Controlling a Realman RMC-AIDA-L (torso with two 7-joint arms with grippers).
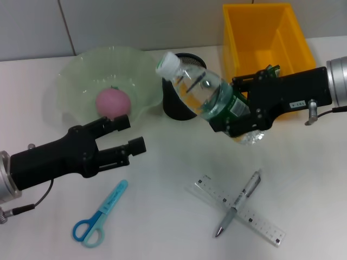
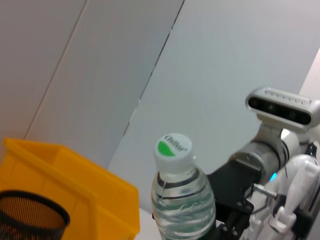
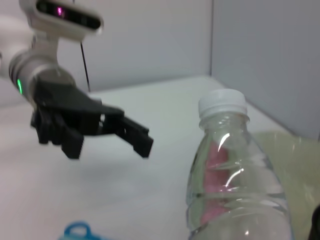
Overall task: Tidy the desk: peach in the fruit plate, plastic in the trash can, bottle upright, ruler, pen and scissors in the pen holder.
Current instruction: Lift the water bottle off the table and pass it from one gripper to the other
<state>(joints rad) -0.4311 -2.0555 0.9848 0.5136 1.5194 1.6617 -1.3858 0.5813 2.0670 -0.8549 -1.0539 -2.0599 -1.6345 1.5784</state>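
My right gripper [image 1: 242, 116] is clamped on the lower body of the bottle [image 1: 203, 92], which hangs tilted above the surface [image 1: 162, 216], just in front of the black pen holder [image 1: 181, 105] and left of the yellow trash can [image 1: 265, 38]. Its long axis runs diagonally, the white cap [image 1: 167, 63] pointing up and far-left, the base low and to the right. To stand it well I judge I should rotate my wrist until the cap points straight up, lower the base flat onto bare surface, then release. My left gripper [image 1: 133, 135] hovers open near the fruit plate [image 1: 81, 70].
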